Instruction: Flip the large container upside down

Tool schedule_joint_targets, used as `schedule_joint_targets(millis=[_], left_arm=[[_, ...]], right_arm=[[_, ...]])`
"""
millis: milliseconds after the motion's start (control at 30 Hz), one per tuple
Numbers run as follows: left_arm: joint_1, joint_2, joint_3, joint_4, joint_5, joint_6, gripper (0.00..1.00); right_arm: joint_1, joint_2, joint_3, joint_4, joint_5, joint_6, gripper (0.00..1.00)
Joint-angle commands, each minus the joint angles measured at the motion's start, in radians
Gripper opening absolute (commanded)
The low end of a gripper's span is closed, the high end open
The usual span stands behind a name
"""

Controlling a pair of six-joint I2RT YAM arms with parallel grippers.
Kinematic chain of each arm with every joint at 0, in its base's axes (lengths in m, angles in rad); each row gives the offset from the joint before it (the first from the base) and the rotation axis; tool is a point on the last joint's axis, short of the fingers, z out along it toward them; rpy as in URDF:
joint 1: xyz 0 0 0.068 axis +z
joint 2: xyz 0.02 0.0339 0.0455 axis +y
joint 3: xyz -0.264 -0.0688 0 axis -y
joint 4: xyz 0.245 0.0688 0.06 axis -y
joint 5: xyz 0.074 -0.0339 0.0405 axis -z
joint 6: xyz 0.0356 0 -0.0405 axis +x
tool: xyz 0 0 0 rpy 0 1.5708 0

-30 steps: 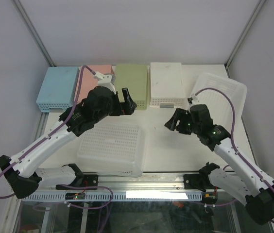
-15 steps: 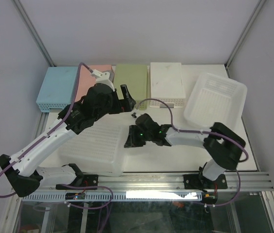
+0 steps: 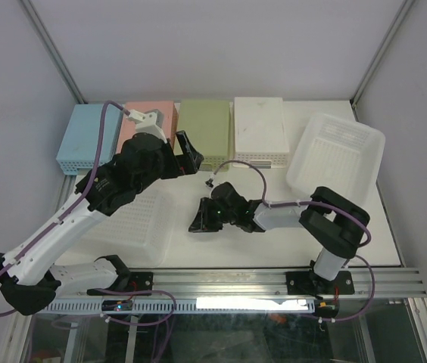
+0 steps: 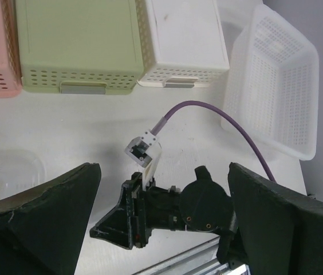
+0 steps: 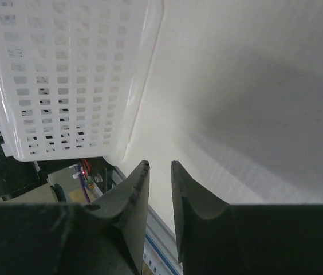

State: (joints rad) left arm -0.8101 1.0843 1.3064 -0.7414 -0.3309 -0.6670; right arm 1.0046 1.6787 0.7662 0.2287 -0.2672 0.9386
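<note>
The left gripper (image 3: 190, 153) hangs above the bench (image 3: 274, 243) with its jaws released and spread wide, nothing between them. The large container (image 3: 132, 224), a translucent perforated basket, lies on the bench below these jaws and to their left. The right arm's wrist sits beneath the gap between them. The right gripper (image 5: 160, 164) is low over the bench, its jaws drawn in to a thin slit with only bare bench showing through it. The container's corner lies just to the left of these jaws, apart from them. Well off to their right, a second white basket (image 3: 339, 155) rests open side up.
</note>
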Motion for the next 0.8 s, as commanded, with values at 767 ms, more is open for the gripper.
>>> schedule_joint_targets(millis=[767], left_arm=[[0.012, 0.026, -0.003, 0.05, 0.021, -0.001, 0.99]], right_arm=[[-0.222, -0.413, 0.062, -0.464, 0.334, -0.279, 0.39]])
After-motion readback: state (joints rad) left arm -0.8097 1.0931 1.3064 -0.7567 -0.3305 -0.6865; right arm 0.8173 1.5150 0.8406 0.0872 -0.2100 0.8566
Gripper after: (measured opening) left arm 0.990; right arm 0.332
